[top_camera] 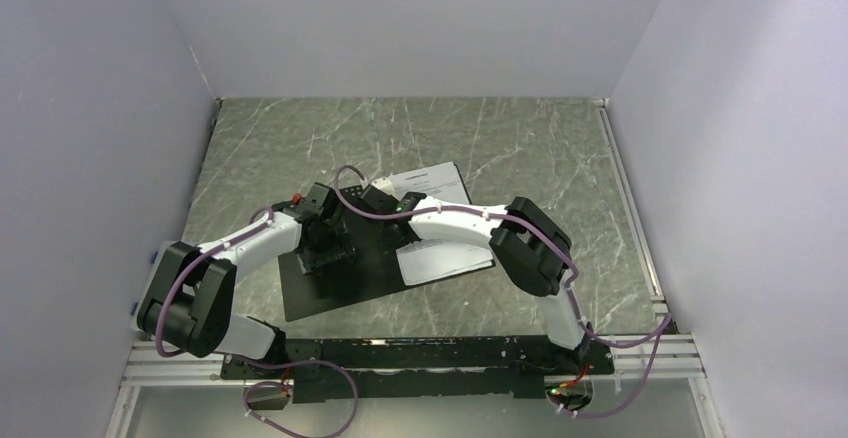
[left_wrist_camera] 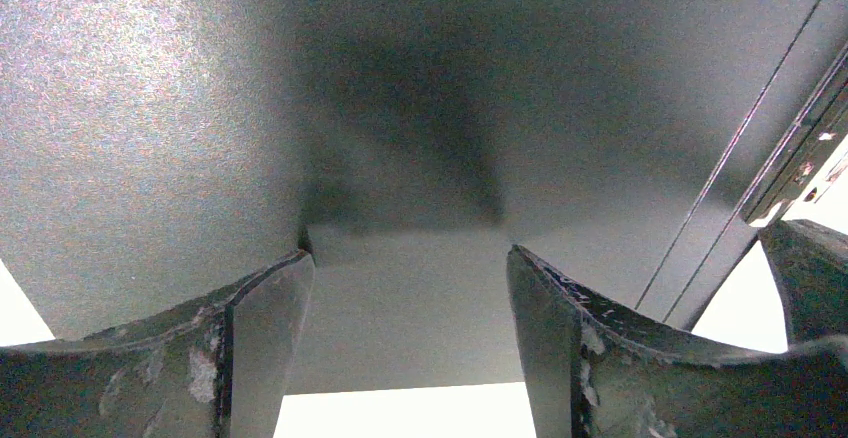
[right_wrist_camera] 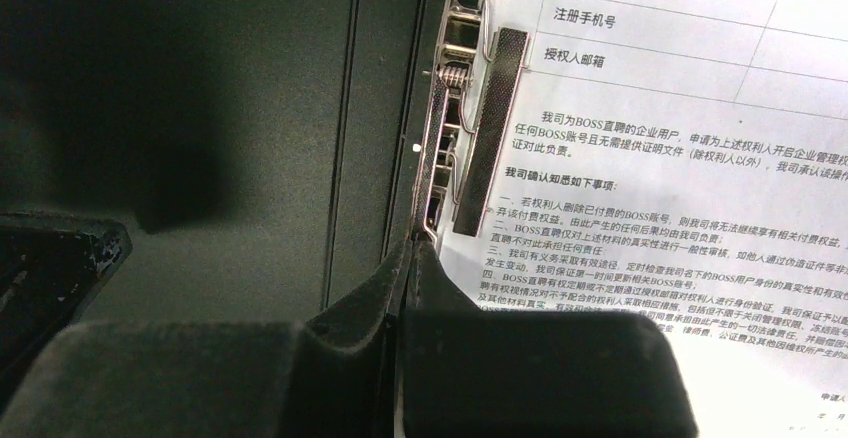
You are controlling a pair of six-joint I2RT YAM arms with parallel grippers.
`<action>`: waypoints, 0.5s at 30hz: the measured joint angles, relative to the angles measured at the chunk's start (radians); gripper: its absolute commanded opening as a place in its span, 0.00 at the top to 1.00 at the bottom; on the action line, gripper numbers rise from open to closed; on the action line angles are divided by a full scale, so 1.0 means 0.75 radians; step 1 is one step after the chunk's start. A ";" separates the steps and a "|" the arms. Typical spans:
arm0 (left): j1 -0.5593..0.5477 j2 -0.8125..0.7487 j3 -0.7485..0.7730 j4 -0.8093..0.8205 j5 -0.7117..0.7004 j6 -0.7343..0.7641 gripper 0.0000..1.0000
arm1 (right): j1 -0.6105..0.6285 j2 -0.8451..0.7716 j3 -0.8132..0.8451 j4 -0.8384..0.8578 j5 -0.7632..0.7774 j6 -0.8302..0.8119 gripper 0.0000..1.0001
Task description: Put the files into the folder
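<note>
With the files [right_wrist_camera: 680,158] under the metal clip [right_wrist_camera: 470,128] on the right half of the open folder [top_camera: 320,298], bear the right end effector [right_wrist_camera: 412,253], fingers pressed together, squarely on the clip's near end while the spread left end effector [left_wrist_camera: 405,268] pins the left cover [left_wrist_camera: 150,108] flat.

— Where could a hand get through?
— Over the far table [top_camera: 500,138] up to the back wall, and along the strip right of the files [top_camera: 432,176]. The near corner of the folder [top_camera: 325,298] lies uncovered too.
— And the middle?
— Crowded. Both arms arch over it. The left gripper [left_wrist_camera: 408,288] stands spread on the folder's left leaf. The right gripper [right_wrist_camera: 412,258], pinched closed, sits against the clip [right_wrist_camera: 490,128] close by. Side walls hem both flanks.
</note>
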 measured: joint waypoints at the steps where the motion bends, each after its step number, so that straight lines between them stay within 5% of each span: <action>1: 0.000 -0.001 0.000 0.000 0.000 0.000 0.22 | -0.002 -0.005 -0.006 0.006 -0.002 0.005 1.00; 15: 0.000 -0.001 0.005 -0.007 0.000 0.001 0.23 | -0.018 -0.102 -0.068 -0.090 -0.024 0.058 0.93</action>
